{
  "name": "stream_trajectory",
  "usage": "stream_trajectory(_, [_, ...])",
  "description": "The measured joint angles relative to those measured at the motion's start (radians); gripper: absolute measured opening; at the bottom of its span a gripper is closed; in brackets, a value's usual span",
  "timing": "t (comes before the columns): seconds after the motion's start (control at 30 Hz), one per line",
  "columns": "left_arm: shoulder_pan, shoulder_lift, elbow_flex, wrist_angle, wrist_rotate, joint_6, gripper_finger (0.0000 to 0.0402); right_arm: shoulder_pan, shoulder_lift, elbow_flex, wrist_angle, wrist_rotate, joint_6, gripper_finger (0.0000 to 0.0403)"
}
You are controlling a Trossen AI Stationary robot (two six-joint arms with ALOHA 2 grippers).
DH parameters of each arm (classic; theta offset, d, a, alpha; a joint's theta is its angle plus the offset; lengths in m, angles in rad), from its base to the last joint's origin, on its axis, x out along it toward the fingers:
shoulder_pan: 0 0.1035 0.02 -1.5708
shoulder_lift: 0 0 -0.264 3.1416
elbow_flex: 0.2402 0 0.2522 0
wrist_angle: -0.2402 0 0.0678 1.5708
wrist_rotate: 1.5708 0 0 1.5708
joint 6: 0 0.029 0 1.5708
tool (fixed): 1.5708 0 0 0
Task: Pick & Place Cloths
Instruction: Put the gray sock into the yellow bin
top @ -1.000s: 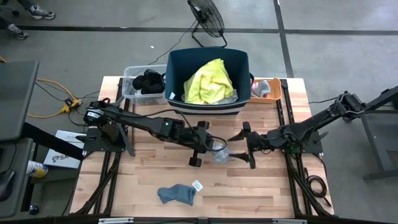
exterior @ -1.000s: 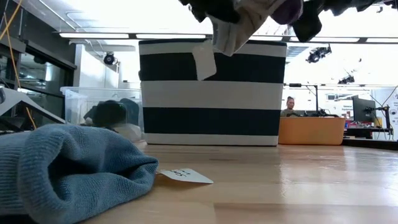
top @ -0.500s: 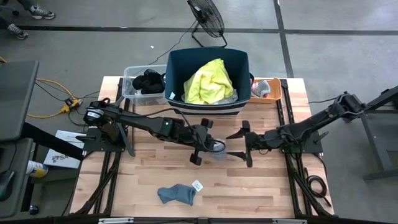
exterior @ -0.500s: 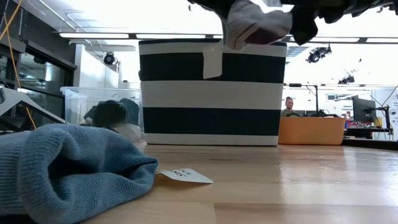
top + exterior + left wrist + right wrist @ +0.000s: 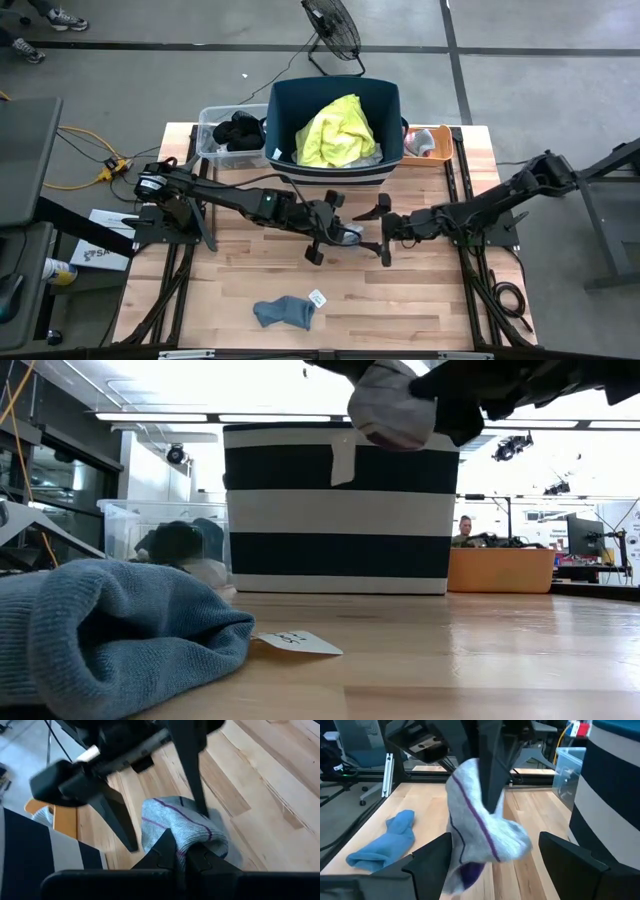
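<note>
A grey-white sock with purple stripes [image 5: 349,237] [image 5: 180,827] [image 5: 482,832] hangs in the air in front of the striped tub, and my left gripper [image 5: 337,233] [image 5: 184,854] is shut on it. My right gripper [image 5: 383,233] [image 5: 495,840] is open and faces it level from the table's right, with one finger on either side of the sock. A blue sock [image 5: 285,312] [image 5: 100,630] lies flat near the table's near edge, a paper tag [image 5: 317,298] beside it. The neon yellow shirt [image 5: 337,130] lies inside the navy tub [image 5: 385,110]. My left gripper pinches the sock's upper folded part [image 5: 192,840] between its two fingers, which come from the table's left and slant downward. The sock is lifted clear of the table. It bunches around the fingertips, and its purple-toed end [image 5: 467,872] hangs below.
The navy tub with its striped side [image 5: 340,510] stands at the far edge. A clear bin of black socks [image 5: 232,132] sits to its left and a small orange tray [image 5: 428,140] to its right. Bare wood lies between the grippers and the blue sock.
My right gripper has moved toward the table's left, up to the sock, staying open, and its fingers now flank the sock. The sock, which hung long below my left gripper a second ago, has drawn up into a rounder bunch.
</note>
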Motion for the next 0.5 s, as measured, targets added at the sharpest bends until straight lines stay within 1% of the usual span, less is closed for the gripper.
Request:
stream_trajectory(0.1, [0.0, 0.0, 0.0, 0.009, 0.0, 0.007, 0.0, 0.0, 0.037, 0.0, 0.06, 0.001, -0.031, 0.0291])
stream_trajectory(0.3, [0.0, 0.0, 0.0, 0.009, 0.0, 0.005, 0.0, 0.0, 0.078, 0.0, 0.188, 0.003, -0.034, 0.0291])
stream_trajectory(0.4, [0.0, 0.0, 0.0, 0.012, 0.0, 0.004, 0.0, -0.004, 0.08, 0.0, 0.191, 0.017, -0.024, 0.0291])
stream_trajectory(0.5, [0.0, 0.0, 0.0, 0.017, 0.0, 0.003, 0.0, -0.007, 0.08, 0.0, 0.185, 0.037, 0.034, 0.0291])
